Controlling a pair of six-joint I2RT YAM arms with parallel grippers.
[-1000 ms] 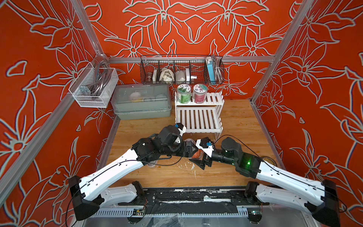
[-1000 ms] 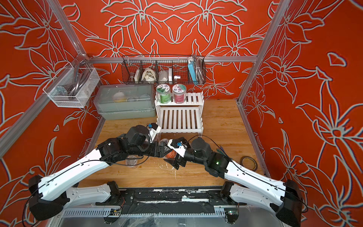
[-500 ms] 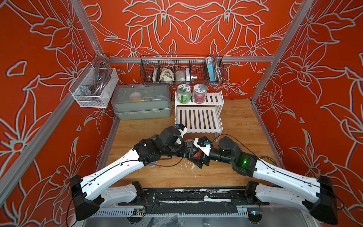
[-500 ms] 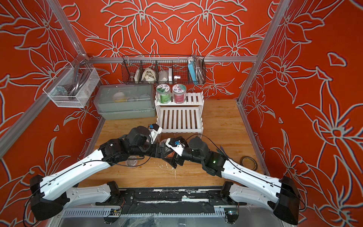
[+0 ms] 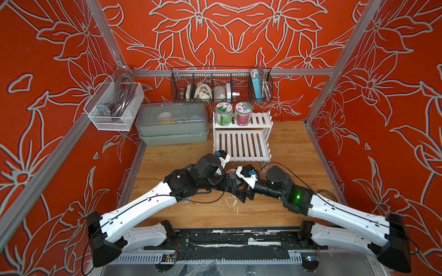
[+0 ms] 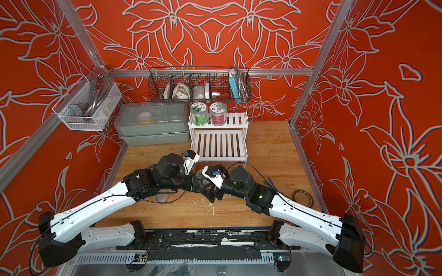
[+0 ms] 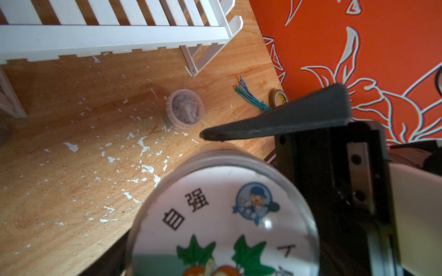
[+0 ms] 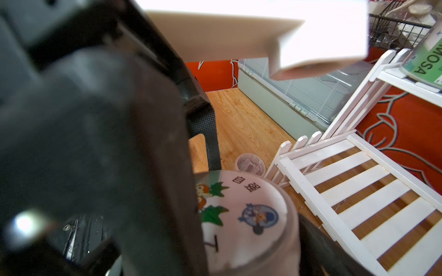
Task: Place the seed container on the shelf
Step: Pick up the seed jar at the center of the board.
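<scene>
- Passing the seed container (image 7: 227, 215) from one arm to the other looks like the step in hand. With its white pictured lid facing up, it sits mid-scene, just near of the shelf (image 5: 241, 145) front rail. Cannot tell whether its base is clear of the table (image 5: 167, 167).
- Left gripper (image 5: 227, 181): jaws clamped on the container's sides, spread wide because the jar is broad.
- Right gripper (image 5: 238, 185): jaws wide, astride the container. One finger (image 7: 275, 124) lies just beside the lid rim, with no firm contact visible.
- To do it well, I judge: seat the right fingers on the jar wall below the lid, clear of the left's. Close fully before the left lets go.
- Keep the jar upright throughout; a tilt invites a slip.
- Shelf: lower tier bare. Upper tier carries a green jar (image 5: 224, 116) at its left end and a pink jar (image 5: 243, 116) in the middle; right end free.
- Lower tier looks the nearer, easier target: lift over the front rail and set the jar flat across the slats.
- A small clear cup (image 7: 184, 108) stands on the table near the shelf's near-right leg; carry the jar well above it.
</scene>
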